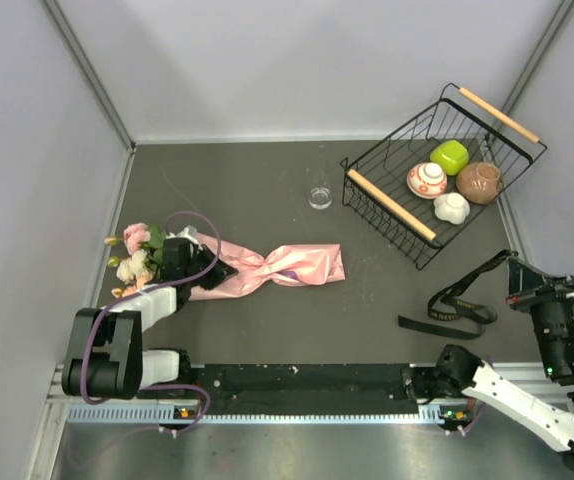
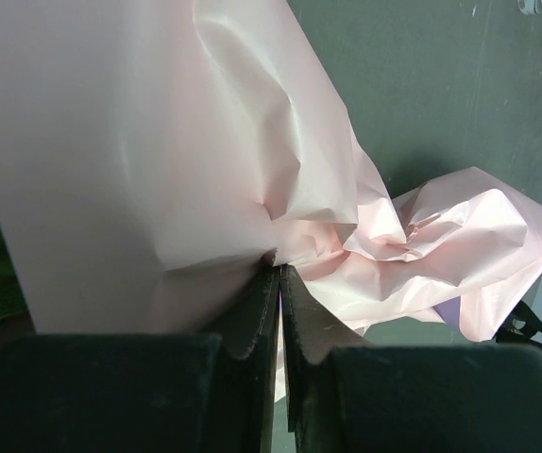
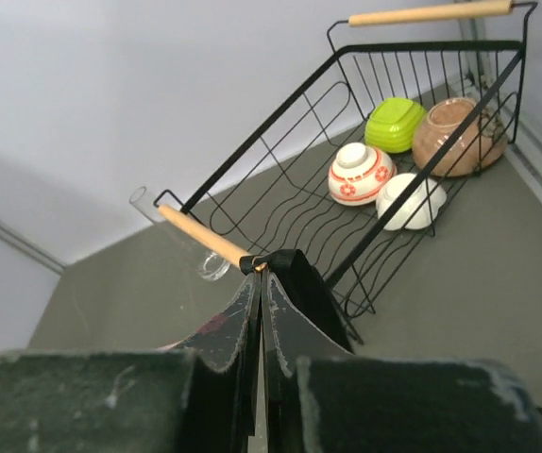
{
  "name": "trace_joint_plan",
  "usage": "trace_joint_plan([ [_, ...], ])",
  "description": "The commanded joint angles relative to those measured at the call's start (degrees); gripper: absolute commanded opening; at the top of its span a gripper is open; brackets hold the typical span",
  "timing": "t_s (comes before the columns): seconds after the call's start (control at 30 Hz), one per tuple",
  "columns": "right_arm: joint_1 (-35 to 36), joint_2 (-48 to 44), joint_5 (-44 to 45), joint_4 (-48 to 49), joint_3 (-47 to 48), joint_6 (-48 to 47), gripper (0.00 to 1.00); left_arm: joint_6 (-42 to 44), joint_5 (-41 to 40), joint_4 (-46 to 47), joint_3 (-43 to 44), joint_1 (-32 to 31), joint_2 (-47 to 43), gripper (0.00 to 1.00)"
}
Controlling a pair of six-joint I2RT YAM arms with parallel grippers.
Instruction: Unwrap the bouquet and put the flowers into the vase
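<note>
The bouquet lies at the table's left. Its flowers [image 1: 137, 250], pink and cream roses, point left, and its pink paper [image 1: 287, 265] trails right, loose and crumpled. My left gripper [image 1: 202, 268] sits on the bouquet, shut on a fold of that paper [image 2: 186, 160], which is pinched at the fingertips [image 2: 279, 276]. The black ribbon [image 1: 457, 303] lies apart at the right, one end lifted to my right gripper [image 1: 512, 263]. In the right wrist view this gripper [image 3: 263, 274] is shut on a loop of the ribbon [image 3: 299, 274]. The clear glass vase [image 1: 320, 197] stands upright and empty at mid-table [image 3: 191, 247].
A black wire basket [image 1: 392, 203] with wooden handles sits at the back right. It holds a green dish [image 1: 449, 156], a pink-patterned bowl [image 1: 427, 180], a brown pot [image 1: 479, 182] and a white dish [image 1: 452, 207]. Grey walls enclose the table.
</note>
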Motion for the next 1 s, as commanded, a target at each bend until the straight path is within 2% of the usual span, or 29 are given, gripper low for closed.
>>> trace_joint_plan([
  [0.0,0.44,-2.32,2.34,-11.18,1.19,9.96,0.0,1.91,-1.81,-1.96,-0.32,0.67,0.22,0.09],
  [0.1,0.61,-0.92,0.85,-14.35,0.57,13.21,0.0,1.91,-1.89,-2.05,-0.32,0.67,-0.04,0.09],
  [0.2,0.61,1.99,1.19,-15.59,1.36,15.23,0.09,1.83,-1.89,-2.05,-0.32,0.67,-0.22,0.1],
  [0.27,0.61,2.86,1.36,-15.76,1.28,16.29,0.29,1.56,-1.63,-2.05,-0.32,0.67,-0.65,0.09],
  [0.3,0.61,3.65,1.54,-15.76,1.02,16.38,0.46,1.48,-1.46,-2.05,-0.14,0.67,-0.92,0.09],
  [0.4,0.61,5.67,1.81,-15.76,0.92,16.3,0.63,1.21,-1.28,-2.57,0.3,0.59,-2.5,0.1],
  [0.5,0.61,6.99,1.63,-15.68,1.71,15.16,0.69,1.12,-0.4,-4.24,1.61,0.59,-4.34,0.11],
  [0.67,0.96,12.44,-1.26,-14.71,3.12,10.08,0.72,0.33,2.93,-6.61,4.08,0.59,-8.73,0.16],
  [0.83,0.88,24.21,-11.71,-10.68,2.16,4.79,0.75,0.68,4.17,-12.67,7.15,0.59,-14.53,0.25],
  [0.97,0.88,36.58,-21.99,-0.16,0.49,-0.3,0.75,2.17,3.65,-18.99,10.05,0.59,-21.81,0.35],
])
